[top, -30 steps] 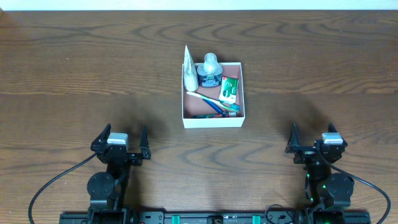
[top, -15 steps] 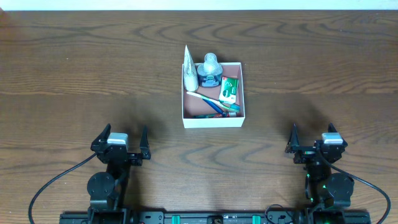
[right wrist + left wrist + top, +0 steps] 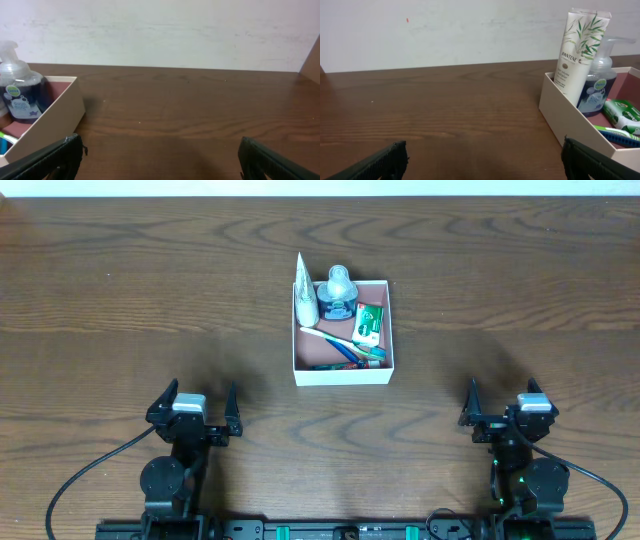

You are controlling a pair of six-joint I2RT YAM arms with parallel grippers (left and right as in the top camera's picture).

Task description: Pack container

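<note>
Our left claw (image 3: 198, 395) and right claw (image 3: 502, 394) gape empty at the worktop's (image 3: 100, 290) near edge, well apart from the box (image 3: 342, 376).

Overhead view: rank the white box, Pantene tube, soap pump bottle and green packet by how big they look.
1. white box, largest by far.
2. Pantene tube and soap pump bottle: too close to rank, as both stand up toward the camera.
3. green packet, smallest.
</note>
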